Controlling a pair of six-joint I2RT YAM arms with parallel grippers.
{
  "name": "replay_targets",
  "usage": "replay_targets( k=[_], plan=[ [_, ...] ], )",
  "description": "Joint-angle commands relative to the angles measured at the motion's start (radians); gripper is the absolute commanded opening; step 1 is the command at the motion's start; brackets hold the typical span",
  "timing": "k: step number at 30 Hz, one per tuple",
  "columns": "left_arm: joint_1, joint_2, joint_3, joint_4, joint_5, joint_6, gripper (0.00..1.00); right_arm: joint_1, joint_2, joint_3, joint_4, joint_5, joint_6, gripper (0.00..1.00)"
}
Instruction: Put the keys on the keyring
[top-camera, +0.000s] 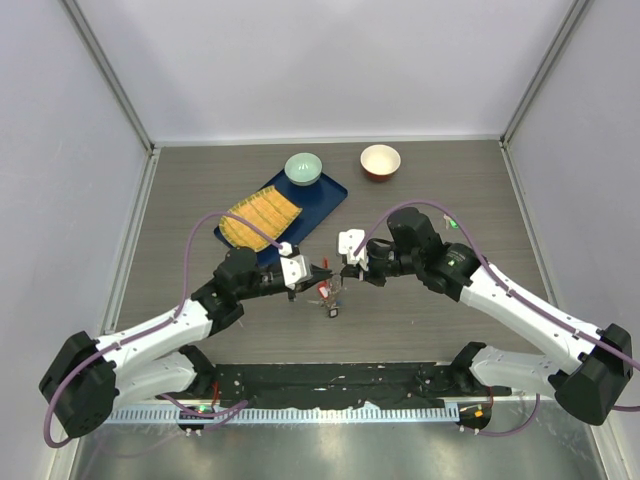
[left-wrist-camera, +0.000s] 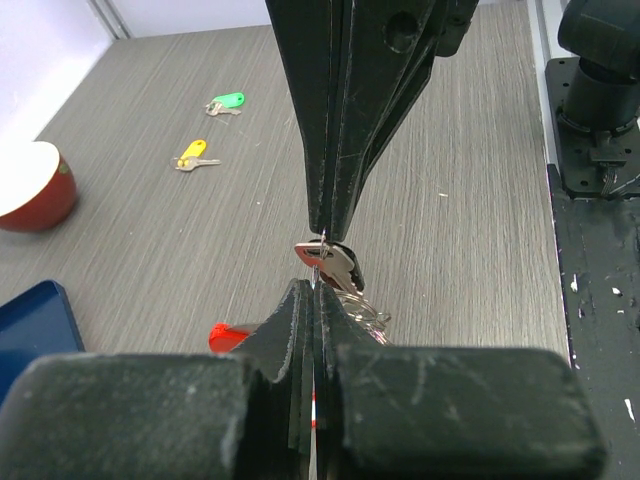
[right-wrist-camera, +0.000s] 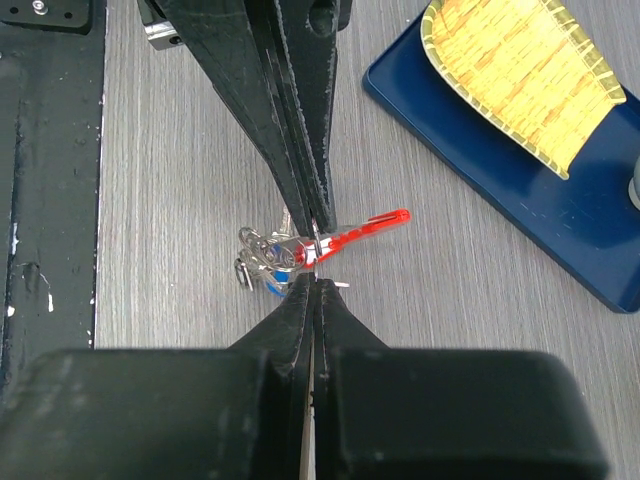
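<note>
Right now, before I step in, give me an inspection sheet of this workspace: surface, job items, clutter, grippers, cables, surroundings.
Surface: grey wood-grain table, no spills seen.
Job's things: keyring with a red loop, at the tips of both grippers; green key and yellow key loose on the table, off the ring; more keys in the bunch at the gripper tips.
Clutter: blue tray holding a yellow mat and a green bowl; red bowl beside the tray.
Grippers: left gripper and right gripper both shut, apparently pinching the keyring.
Cables: purple cables looped along each arm.
Surroundings: pale walls on three sides.
</note>
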Motion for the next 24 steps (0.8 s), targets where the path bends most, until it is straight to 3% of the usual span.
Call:
replay_targets(
  k=[1, 24],
  plan=[
    [0.004, 0.0, 0.051, 0.047, 0.029, 0.014, 0.0, 0.007, -0.01, 0.037, 0.046, -0.032, 0.004, 0.01],
    [0.004, 0.006, 0.061, 0.026, 0.03, 0.014, 0.0, 0.01, -0.04, 0.037, 0.039, 0.029, -0.007, 0.01]
  ],
)
